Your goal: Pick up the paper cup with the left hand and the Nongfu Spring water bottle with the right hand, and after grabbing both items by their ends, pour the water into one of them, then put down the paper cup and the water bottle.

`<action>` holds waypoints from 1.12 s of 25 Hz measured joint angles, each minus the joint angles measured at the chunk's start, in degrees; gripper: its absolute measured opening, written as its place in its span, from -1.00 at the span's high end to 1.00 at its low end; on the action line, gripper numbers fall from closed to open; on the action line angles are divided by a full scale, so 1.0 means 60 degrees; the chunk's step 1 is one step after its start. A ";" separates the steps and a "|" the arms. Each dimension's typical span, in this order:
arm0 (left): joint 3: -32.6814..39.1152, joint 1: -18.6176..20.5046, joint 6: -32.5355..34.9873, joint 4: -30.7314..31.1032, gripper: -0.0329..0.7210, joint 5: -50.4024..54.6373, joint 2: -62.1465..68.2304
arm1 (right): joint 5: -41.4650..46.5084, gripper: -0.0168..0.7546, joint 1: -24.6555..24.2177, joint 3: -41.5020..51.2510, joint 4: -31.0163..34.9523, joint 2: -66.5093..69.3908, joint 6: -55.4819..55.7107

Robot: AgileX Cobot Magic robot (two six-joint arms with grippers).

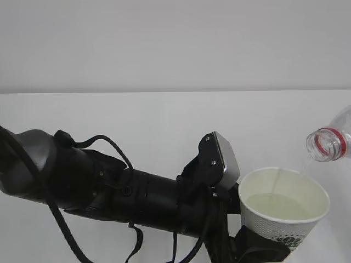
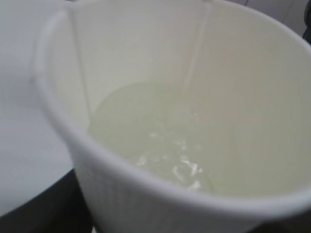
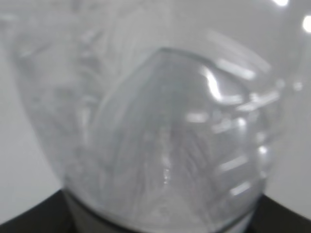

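Note:
The paper cup (image 1: 282, 219) is held upright at the lower right, and my left gripper (image 1: 258, 249) is shut on its lower part from below and the left. A pale pool of water (image 1: 277, 207) fills it about halfway. In the left wrist view the cup (image 2: 146, 194) fills the frame with rippling water (image 2: 160, 141) inside, and a dark finger (image 2: 43, 208) shows at its lower left. The Nongfu Spring water bottle (image 1: 332, 141) is tilted with its mouth down-left above the cup's right rim. A thin stream (image 1: 305, 163) falls from it. My right gripper (image 3: 155, 223) is shut on the bottle (image 3: 160, 136); it is outside the exterior view.
My bulky left arm (image 1: 109, 186), with its cables and grey plate (image 1: 226, 159), spans the lower left of the exterior view. The white table (image 1: 137, 115) runs back to a plain white wall (image 1: 164, 44).

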 joint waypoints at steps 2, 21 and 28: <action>0.0000 0.0000 0.0000 0.0000 -0.49 0.0000 0.0000 | 0.0000 -0.09 0.0000 0.0000 0.0000 0.0000 0.0000; 0.0000 0.0000 0.0000 0.0000 -0.49 0.0000 0.0000 | 0.0000 -0.09 0.0000 0.0000 0.0200 0.0000 0.0000; 0.0000 0.0000 0.0000 0.0000 -0.48 0.0000 0.0000 | 0.0000 -0.09 0.0000 0.0000 0.0244 0.0000 0.0304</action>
